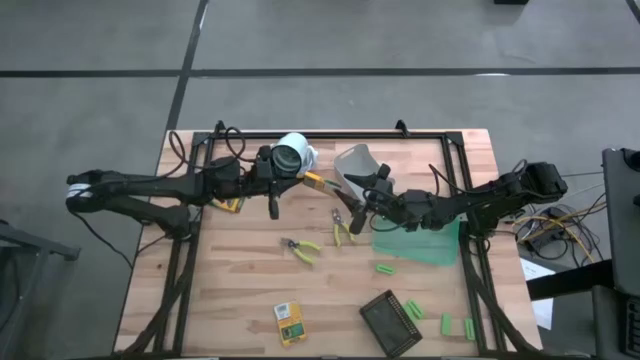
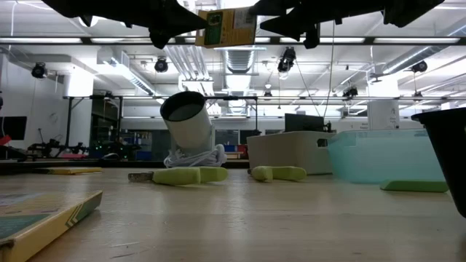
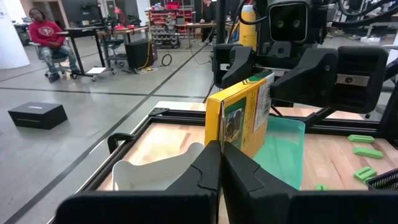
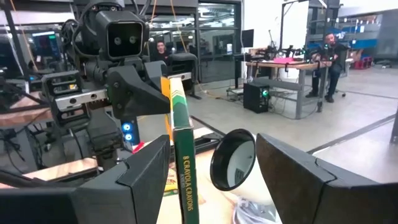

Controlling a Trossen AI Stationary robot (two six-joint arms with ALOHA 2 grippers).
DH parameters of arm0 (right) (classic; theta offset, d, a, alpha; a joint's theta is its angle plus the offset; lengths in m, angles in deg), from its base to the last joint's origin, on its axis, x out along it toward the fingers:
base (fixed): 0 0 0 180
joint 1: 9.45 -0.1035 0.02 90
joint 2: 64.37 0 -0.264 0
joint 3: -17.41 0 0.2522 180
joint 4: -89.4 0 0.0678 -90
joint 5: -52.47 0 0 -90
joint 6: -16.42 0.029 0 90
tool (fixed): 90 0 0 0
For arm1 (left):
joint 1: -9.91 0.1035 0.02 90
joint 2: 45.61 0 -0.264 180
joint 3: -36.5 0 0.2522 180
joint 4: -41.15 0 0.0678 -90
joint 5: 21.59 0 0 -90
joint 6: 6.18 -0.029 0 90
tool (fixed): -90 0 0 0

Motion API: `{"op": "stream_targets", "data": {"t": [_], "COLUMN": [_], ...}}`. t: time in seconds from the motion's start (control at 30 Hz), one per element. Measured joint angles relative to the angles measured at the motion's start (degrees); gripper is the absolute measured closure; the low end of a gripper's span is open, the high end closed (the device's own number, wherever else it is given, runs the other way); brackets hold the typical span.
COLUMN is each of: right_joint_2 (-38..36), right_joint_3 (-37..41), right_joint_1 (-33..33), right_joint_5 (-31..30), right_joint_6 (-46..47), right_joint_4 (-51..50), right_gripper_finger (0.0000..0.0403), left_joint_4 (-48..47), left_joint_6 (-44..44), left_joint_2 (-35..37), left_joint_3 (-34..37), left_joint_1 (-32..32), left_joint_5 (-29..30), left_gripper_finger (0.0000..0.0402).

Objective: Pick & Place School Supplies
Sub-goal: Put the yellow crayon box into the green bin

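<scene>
High view: both arms meet over the back half of the bench point(image 1: 240, 290). The left gripper point(image 1: 300, 178), jaws clenched on a yellow pack point(image 1: 316, 181), sits just beside a white cup point(image 1: 292, 153) near the back edge, and the right gripper point(image 1: 357, 207) faces it with jaws spread, near a grey bin point(image 1: 352, 160) and a green bin point(image 1: 420, 245). Two pliers point(image 1: 303, 250) point(image 1: 341, 231) lie mid-bench, a second pack point(image 1: 288, 322) near the front edge, a third pack point(image 1: 232, 204) under the left arm, a dark tray point(image 1: 390, 320) toward the front right corner, and green blocks point(image 1: 386, 268) scattered around it. Low view: the held pack point(image 2: 231, 27) hangs high above the bench, well clear of the pliers point(image 2: 191, 175), the tipped cup point(image 2: 188, 122) and both bins. Left wrist view: the left fingers point(image 3: 199, 180) pinch the pack point(image 3: 239, 118) upright by its lower edge, in front of the green bin point(image 3: 283, 152), with the right arm's camera housing just behind it. Right wrist view: the pack point(image 4: 183, 162) stands edge-on between the spread right fingers point(image 4: 143, 171); whether they touch it cannot be told.
</scene>
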Motion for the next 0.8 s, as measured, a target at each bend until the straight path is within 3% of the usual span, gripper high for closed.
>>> {"op": "stream_targets", "data": {"t": [0.13, 0.27, 0.53, 0.8], "right_joint_2": [0.0, 0.11, 0.11, 0.11], "right_joint_3": [0.0, 0.0, 0.0, -1.43], "right_joint_1": [0.0, 0.37, 1.63, 1.87], "right_joint_5": [0.89, 5.94, 5.88, 6.45], "right_joint_6": [0.19, 0.25, 0.7, 1.32], "right_joint_4": [0.02, 0.24, 0.34, 0.28], "right_gripper_finger": [0.0171, 0.0176, 0.0186, 0.0228], "left_joint_4": [0.0, 0.0, 0.0, 0.0], "left_joint_6": [0.0, 0.0, 0.0, -0.02], "left_joint_2": [0.0, 0.0, 0.0, 0.0], "left_joint_3": [0.0, 0.0, 0.0, 0.0], "left_joint_1": [0.02, -0.01, 0.02, 0.02], "left_joint_5": [-0.01, 0.01, 0.02, 0.03], "left_gripper_finger": [0.0397, 0.0397, 0.0397, 0.0397]}}
